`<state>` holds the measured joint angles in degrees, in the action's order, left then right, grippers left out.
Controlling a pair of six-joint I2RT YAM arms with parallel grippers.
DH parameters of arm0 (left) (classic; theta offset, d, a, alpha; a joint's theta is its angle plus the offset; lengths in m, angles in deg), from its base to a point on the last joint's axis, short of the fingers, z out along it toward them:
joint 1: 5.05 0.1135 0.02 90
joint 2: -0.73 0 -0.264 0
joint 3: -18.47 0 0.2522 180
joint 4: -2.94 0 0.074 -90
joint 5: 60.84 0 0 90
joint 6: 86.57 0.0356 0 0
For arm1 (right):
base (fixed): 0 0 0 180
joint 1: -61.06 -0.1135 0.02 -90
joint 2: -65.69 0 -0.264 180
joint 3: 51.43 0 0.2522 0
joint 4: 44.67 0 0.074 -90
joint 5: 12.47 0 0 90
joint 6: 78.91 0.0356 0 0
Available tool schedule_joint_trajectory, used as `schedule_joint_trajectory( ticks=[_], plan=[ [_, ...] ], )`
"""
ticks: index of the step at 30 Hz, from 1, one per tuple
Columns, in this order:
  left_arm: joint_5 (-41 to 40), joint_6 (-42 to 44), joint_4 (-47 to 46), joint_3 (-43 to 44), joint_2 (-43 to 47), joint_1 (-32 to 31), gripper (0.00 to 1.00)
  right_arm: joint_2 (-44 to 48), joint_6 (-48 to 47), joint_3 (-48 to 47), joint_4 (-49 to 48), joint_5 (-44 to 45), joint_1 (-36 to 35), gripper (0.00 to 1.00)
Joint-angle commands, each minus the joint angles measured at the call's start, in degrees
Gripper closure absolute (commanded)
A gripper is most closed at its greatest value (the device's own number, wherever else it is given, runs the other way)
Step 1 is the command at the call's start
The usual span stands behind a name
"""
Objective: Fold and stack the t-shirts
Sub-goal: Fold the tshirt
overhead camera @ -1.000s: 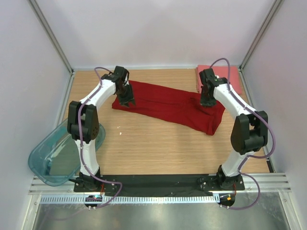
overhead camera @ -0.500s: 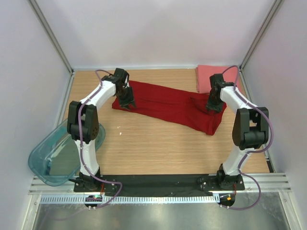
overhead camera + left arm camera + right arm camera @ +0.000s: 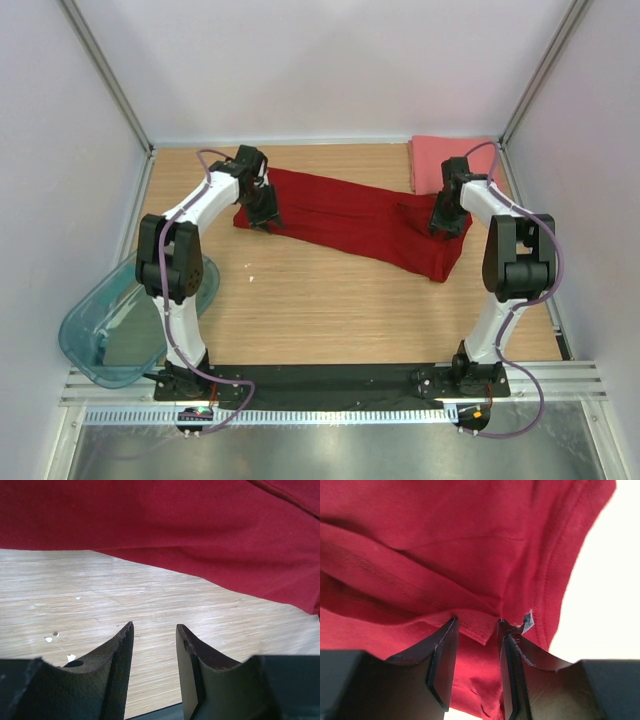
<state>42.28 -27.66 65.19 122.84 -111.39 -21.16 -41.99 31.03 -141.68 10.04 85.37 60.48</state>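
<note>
The dark red t-shirt (image 3: 350, 218) lies spread out flat across the back of the table, running from left to right. The salmon-pink t-shirt (image 3: 430, 160) lies folded at the back right corner. My left gripper (image 3: 263, 217) is low at the red shirt's left near edge. In the left wrist view it is open (image 3: 155, 627) over bare wood, with the shirt's edge (image 3: 200, 535) just beyond the tips. My right gripper (image 3: 442, 222) is down on the shirt's right end. It is open (image 3: 476, 622), with a stitched hem of the red cloth (image 3: 470, 627) between the fingertips.
A translucent teal plastic bin (image 3: 110, 330) hangs over the table's left near edge beside the left arm. The enclosure walls stand close on the left, back and right. Small white specks (image 3: 70, 657) lie on the wood near my left gripper.
My right gripper has moved right and slightly nearer along the red shirt's right end, coming down onto the cloth. My left gripper has barely shifted at the left edge.
</note>
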Motion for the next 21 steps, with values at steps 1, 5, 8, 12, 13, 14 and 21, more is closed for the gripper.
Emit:
schedule_joint_trajectory(
  ticks=[1, 5, 8, 12, 13, 14, 21],
  plan=[
    [1.03, -0.02, 0.11, 0.80, 3.13, 0.12, 0.59, 0.27, -1.92, -1.64, -3.33, -1.86, -0.12, 0.57],
    [0.76, -0.02, 0.20, 0.54, 3.13, 0.12, 0.59, 0.01, -2.54, -2.35, -4.12, -1.16, -0.12, 0.67],
    [1.02, -0.20, 0.20, 0.53, 2.87, 0.12, 0.59, -0.08, -2.63, -3.49, -3.42, -0.28, -0.12, 0.86],
    [1.02, -0.20, 0.03, 0.10, 3.13, 0.04, 0.60, 1.41, -2.10, -4.98, -2.37, 2.97, -0.12, 0.99],
    [1.03, -0.28, -0.06, -0.08, 3.22, 0.04, 0.59, 1.85, -1.93, -5.16, -2.02, 4.28, -0.21, 0.99],
    [0.76, -0.29, -0.24, -0.17, 3.31, 0.12, 0.59, 2.21, -1.67, -5.25, -2.10, 6.21, -0.12, 0.99],
    [0.59, -0.55, -0.33, -0.26, 3.22, 0.04, 0.60, 1.07, -1.58, -5.34, -4.91, 6.75, -0.12, 0.99]
  ],
)
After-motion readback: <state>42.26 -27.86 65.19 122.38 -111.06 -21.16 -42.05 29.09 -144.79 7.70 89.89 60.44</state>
